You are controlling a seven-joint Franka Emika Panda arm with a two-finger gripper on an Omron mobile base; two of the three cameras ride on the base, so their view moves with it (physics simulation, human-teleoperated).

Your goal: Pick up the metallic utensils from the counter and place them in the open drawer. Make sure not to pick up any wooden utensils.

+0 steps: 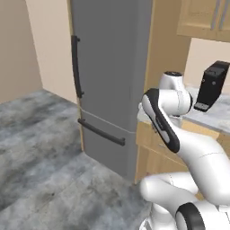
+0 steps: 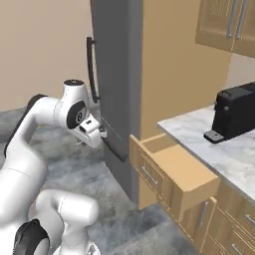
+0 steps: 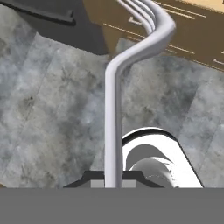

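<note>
One silver fork (image 3: pixel 113 109) sits clamped in the end effector (image 3: pixel 113 180).

counter (image 2: pixel 234 152): white marble | on it: black coffee machine (image 2: pixel 234 115)

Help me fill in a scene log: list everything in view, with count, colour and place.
fork: one, silver, gripped by its handle, tines pointing away, above the floor
open drawer: one, light tan wood, pulled out below the counter's end
counter: one, white marble with grey veins, right of the fridge
black appliance: one, black, standing on the counter
fridge: one, grey with dark handles, left of the tall wooden panel
upper cabinets: tan wood, silver handles, above the counter
floor: grey stone
arm: one, white with dark joints
gripper: one, shut on the fork, left of the drawer
</note>
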